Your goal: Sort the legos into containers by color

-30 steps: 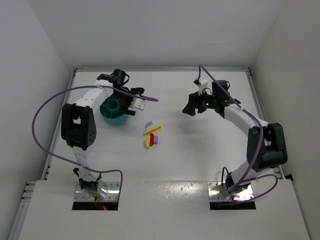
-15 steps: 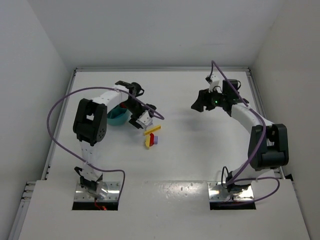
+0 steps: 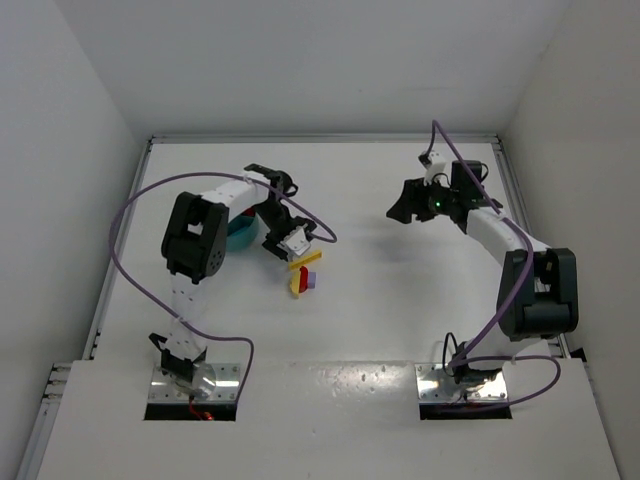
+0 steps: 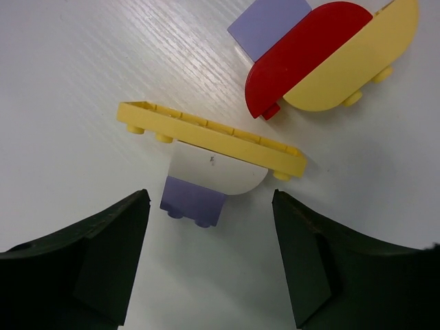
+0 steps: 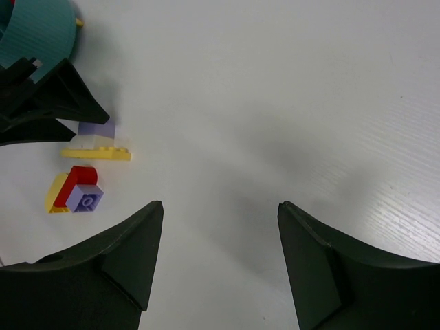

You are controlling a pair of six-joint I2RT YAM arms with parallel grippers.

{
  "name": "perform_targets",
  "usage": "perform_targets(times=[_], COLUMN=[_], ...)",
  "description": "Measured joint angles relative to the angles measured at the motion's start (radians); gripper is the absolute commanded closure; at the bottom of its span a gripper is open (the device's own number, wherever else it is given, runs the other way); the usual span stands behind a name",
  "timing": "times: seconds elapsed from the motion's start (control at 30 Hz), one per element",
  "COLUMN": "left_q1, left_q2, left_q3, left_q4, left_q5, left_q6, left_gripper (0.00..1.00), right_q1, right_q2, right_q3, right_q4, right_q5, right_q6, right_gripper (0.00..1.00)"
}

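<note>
Legos [image 3: 303, 272] left to sort: yellow, red and lilac pieces clustered near the middle of the table [image 3: 400, 310], beside teal bowl [image 3: 240, 236], whose contents are hidden. Left gripper [image 4: 210, 206] is spread over lilac brick [image 4: 193, 201], holding nothing. Right gripper [image 5: 220, 213] is spread and empty, over the open table just right of the middle.

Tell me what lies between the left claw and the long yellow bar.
Left wrist view: a lilac brick and a white rounded piece sit between left claw and yellow bar.
</note>
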Motion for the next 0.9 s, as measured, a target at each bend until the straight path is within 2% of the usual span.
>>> perform_targets(times=[0.17, 0.37, 0.43, 0.47, 0.57, 0.77, 0.9], left_q1=[-0.010, -0.013, -0.013, -0.013, -0.016, -0.032, -0.042], left_q2=[0.027, 0.029, 0.029, 0.026, -0.016, -0.185, -0.367], left_q3=[0.019, 0.020, 0.009, -0.005, -0.063, -0.245, -0.386], left_q4=[-0.010, -0.029, -0.023, -0.013, 0.026, 0.227, 0.429], left_q5=[-0.016, -0.034, -0.034, -0.030, -0.022, 0.025, 0.047], left_q6=[0.003, 0.004, 0.003, 0.004, 0.006, -0.009, -0.176], left_gripper=[0.39, 0.50, 0.60, 0.74, 0.88, 0.90, 0.90], right_q1=[0.000, 0.000, 0.000, 0.000, 0.000, 0.000, 0.006], right_q2=[0.000, 0.000, 0.000, 0.000, 0.000, 0.000, 0.022], right_q3=[-0.008, -0.010, -0.010, -0.011, -0.014, -0.026, -0.025], right_q4=[0.000, -0.001, -0.003, -0.006, -0.021, -0.030, 0.002], right_q5=[-0.006, -0.014, -0.026, -0.034, -0.062, -0.163, -0.259], right_q6=[-0.001, -0.001, -0.001, 0.000, 0.007, 0.094, 0.179], right_gripper=[0.32, 0.32, 0.32, 0.32, 0.32, 0.27, 0.24])
